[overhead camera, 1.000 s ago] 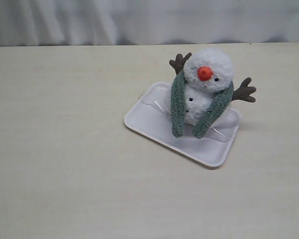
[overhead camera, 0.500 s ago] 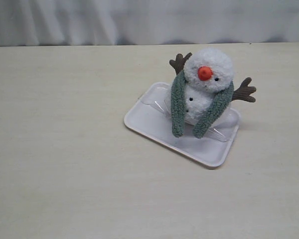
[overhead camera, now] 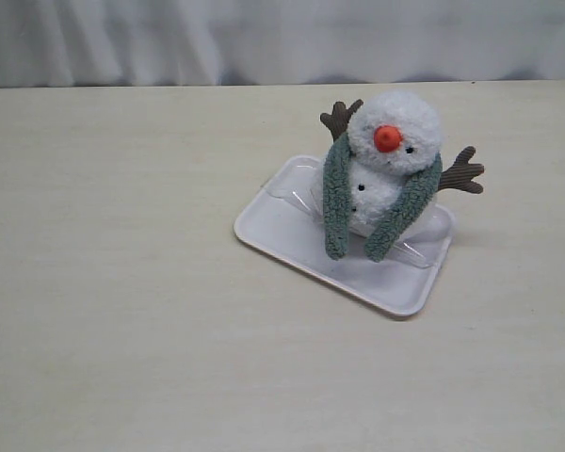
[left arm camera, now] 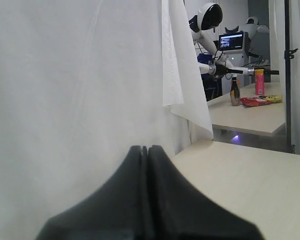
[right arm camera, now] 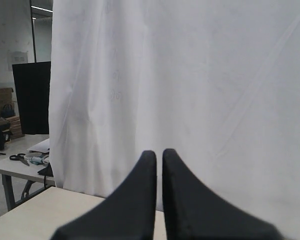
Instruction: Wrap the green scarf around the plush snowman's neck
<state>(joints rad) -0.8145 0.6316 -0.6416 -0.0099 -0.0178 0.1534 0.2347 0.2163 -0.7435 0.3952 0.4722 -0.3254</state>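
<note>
The plush snowman (overhead camera: 395, 155) sits at the far right end of a white tray (overhead camera: 282, 226), which lies skewed on the pale table (overhead camera: 122, 301), right of the middle. The green scarf (overhead camera: 336, 198) goes round its neck. Both ends hang down the front side by side, uncrossed, with their tips resting on the tray.

There is wide bare tabletop to the left and toward the near edge, and less on the right. The white curtain (overhead camera: 217, 38) closes off the far edge not far behind the toy. The head hides how the scarf lies behind the neck, and only one eye shows.

Both arms are outside the exterior view. The left gripper (left arm camera: 145, 148) has its fingers pressed flat together and faces the curtain at the table's edge. The right gripper (right arm camera: 159, 152) is closed too, with a hairline between its fingers. It holds nothing, and the curtain is ahead of it.
</note>
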